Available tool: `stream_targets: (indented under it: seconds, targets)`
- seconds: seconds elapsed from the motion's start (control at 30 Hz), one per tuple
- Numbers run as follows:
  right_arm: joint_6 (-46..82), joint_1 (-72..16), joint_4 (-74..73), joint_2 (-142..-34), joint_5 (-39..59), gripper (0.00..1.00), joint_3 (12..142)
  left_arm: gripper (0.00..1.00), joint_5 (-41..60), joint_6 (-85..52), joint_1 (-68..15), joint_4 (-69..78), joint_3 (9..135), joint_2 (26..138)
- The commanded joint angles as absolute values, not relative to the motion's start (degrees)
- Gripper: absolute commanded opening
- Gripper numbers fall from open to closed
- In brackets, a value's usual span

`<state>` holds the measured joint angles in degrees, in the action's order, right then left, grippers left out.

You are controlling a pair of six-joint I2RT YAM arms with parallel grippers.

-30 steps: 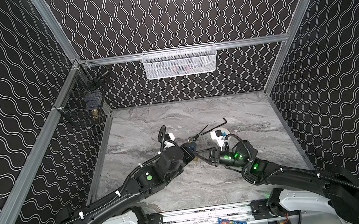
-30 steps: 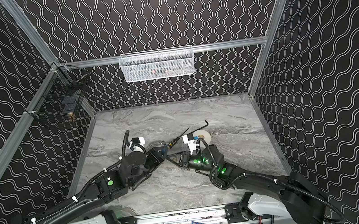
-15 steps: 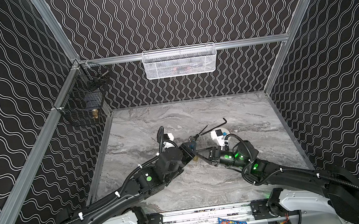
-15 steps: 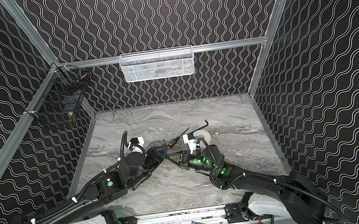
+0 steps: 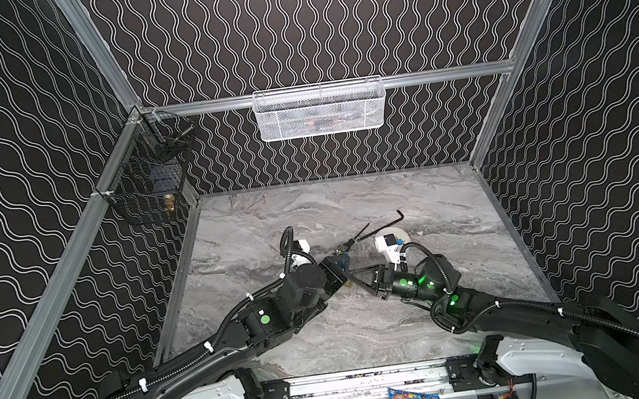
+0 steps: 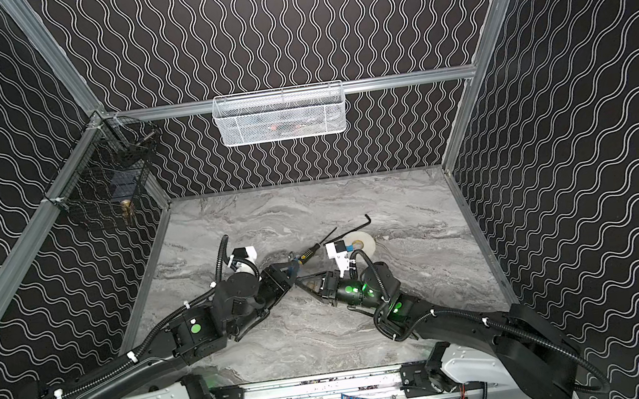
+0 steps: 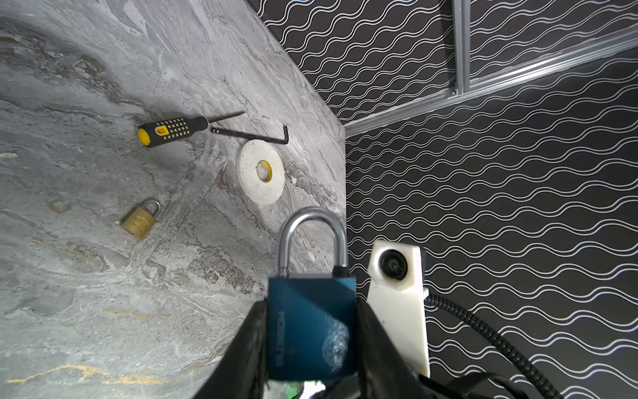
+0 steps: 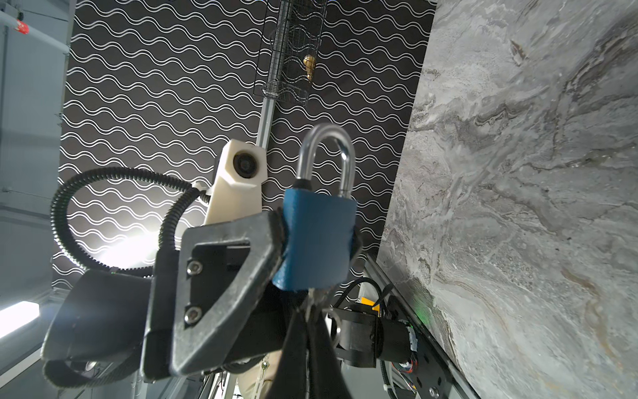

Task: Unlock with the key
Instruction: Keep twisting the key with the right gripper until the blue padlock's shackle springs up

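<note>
A blue padlock [image 7: 310, 328] with a silver shackle [image 7: 312, 221] is held just above the table's middle, and my left gripper [image 7: 310, 305] is shut on its body from both sides. In both top views the two grippers meet tip to tip, the left gripper [image 5: 339, 269] and the right gripper [image 5: 351, 274]. My right gripper [image 8: 310, 312] is shut on the key [image 8: 311, 299], a thin silvery sliver whose tip sits at the underside of the blue padlock [image 8: 317, 241]. Most of the key is hidden between the fingers. I cannot tell whether the shackle is released.
On the marble table lie a small brass padlock [image 7: 139, 221], a black-and-yellow screwdriver [image 7: 172, 129], a black hex key [image 7: 252, 136] and a white tape roll [image 7: 260, 176]. A white mesh basket [image 5: 320, 110] hangs on the back wall and a black wire basket [image 5: 147, 181] on the left wall.
</note>
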<state>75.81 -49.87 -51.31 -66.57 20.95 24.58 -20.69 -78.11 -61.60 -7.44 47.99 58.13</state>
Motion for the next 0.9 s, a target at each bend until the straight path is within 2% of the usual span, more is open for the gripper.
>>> stream_targets:
  seconds: [0.0, 0.6, 0.87]
  targets:
    - [77.2, -50.4, -54.0, -67.4, 18.7, 0.0, 25.0, 0.0, -10.3, -82.0, -63.0, 2.4, 48.0, 58.0]
    - [82.5, -51.5, -57.7, -69.6, 18.1, 0.0, 23.4, 0.0, -13.4, -83.8, -63.5, 6.1, 45.2, 56.4]
    - [72.0, -51.5, -45.3, -67.0, 18.3, 0.0, 26.8, 0.0, -14.4, -80.3, -63.5, -0.4, 48.1, 56.2]
